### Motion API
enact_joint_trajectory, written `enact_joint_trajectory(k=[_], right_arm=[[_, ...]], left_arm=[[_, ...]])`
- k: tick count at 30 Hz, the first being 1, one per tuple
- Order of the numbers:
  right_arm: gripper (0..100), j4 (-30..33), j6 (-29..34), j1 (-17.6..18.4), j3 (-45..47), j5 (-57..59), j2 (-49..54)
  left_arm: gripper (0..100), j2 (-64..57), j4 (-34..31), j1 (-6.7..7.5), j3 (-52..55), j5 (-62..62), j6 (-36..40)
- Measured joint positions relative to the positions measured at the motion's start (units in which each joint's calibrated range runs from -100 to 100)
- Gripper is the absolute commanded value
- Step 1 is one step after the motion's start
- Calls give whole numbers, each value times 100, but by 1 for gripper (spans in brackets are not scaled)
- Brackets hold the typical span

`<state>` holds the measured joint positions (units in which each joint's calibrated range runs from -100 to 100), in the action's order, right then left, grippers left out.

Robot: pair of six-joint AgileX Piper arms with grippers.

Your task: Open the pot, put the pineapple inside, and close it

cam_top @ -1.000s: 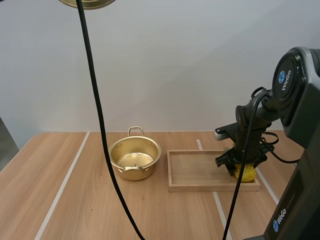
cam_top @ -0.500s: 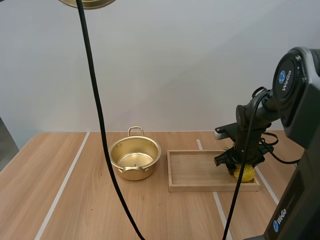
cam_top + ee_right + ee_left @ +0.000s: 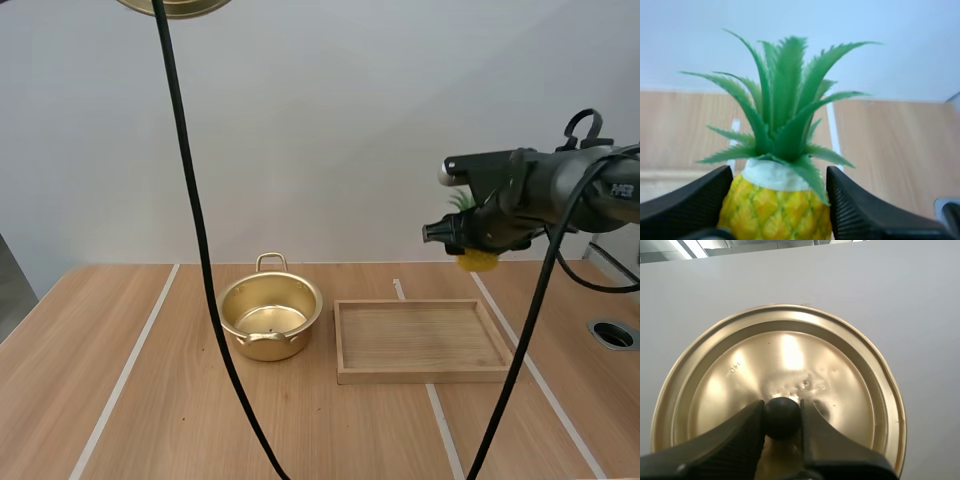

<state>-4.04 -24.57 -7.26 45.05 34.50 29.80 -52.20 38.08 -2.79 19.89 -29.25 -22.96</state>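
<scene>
With my left pincer [image 3: 782, 418] gripping the lid [image 3: 790, 355] and my right pincer [image 3: 779, 195] clamped on the pineapple [image 3: 781, 150] high, well right of the pot [image 3: 300, 335], a loose pinch could drop the pineapple short.

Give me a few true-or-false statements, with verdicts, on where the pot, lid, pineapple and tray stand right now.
1. The pot stands open on the table. True.
2. The pineapple lies in the wooden tray. False: the right tool holds it in the air, and the wooden tray is empty.
3. The left tool grips the lid by its knob. True.
4. In the high view the wooden tray stands at the pot's left. False: it stands at the pot's right.
</scene>
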Motion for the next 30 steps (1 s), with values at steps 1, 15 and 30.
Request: enact_joint_trajectory(k=[1, 15, 30], right_arm=[[0, -43, 0, 0, 0, -44, 160], [0, -414, -13, 0, 0, -444, 2286], [0, -1302, -609, 169, -379, -350, 2568]], left_arm=[[0, 0, 0, 0, 0, 0, 0], [0, 0, -22, 0, 0, 0, 0], [0, 0, -22, 0, 0, 0, 0]])
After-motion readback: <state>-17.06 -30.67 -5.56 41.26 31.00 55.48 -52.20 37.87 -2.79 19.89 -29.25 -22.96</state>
